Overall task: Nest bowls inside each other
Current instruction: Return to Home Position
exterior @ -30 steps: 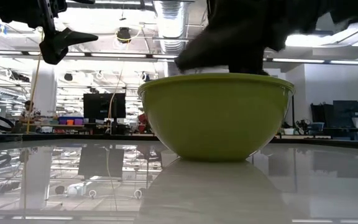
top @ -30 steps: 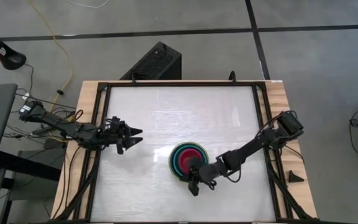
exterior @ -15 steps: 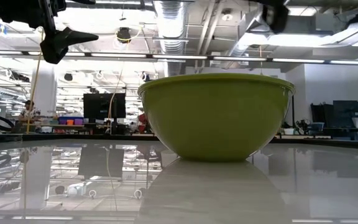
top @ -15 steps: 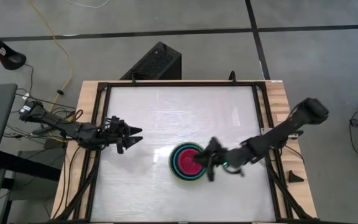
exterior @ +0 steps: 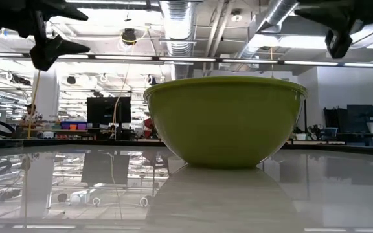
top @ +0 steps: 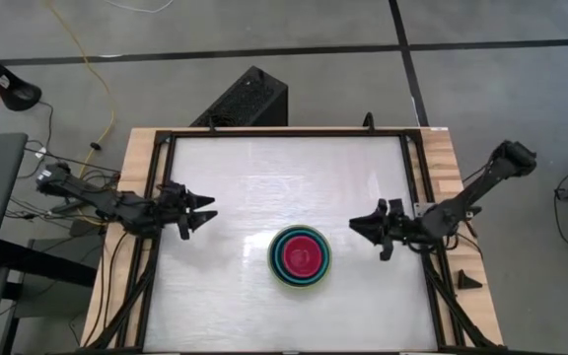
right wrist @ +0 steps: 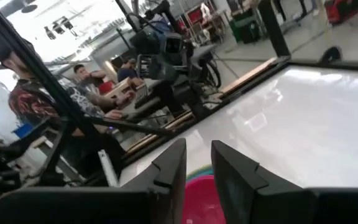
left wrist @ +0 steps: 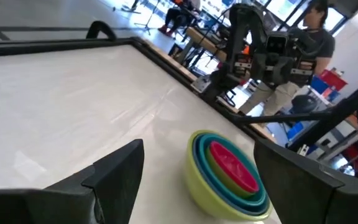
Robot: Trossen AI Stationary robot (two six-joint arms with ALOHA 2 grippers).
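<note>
Five coloured round plastic bowls (top: 300, 258) are nested on a glossy white tabletop (top: 264, 177) in a workshop; left gripper (top: 208, 210), right gripper (top: 365, 233) are spread.

text: none readable | bowls (left wrist: 229, 171): no marking legible | counter (top: 264, 177): no label legible | room behind: signs too small to read

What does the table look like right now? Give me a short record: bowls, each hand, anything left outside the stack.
bowls: five nested in one stack
outermost: olive-green bowl
innermost: magenta-red bowl
stack place: near the middle of the table
left hand: open, empty, raised over the table's left side, clear of the stack
right hand: fingers slightly apart, empty, raised to the right of the stack, not touching it
bowls outside the stack: none in view
</note>
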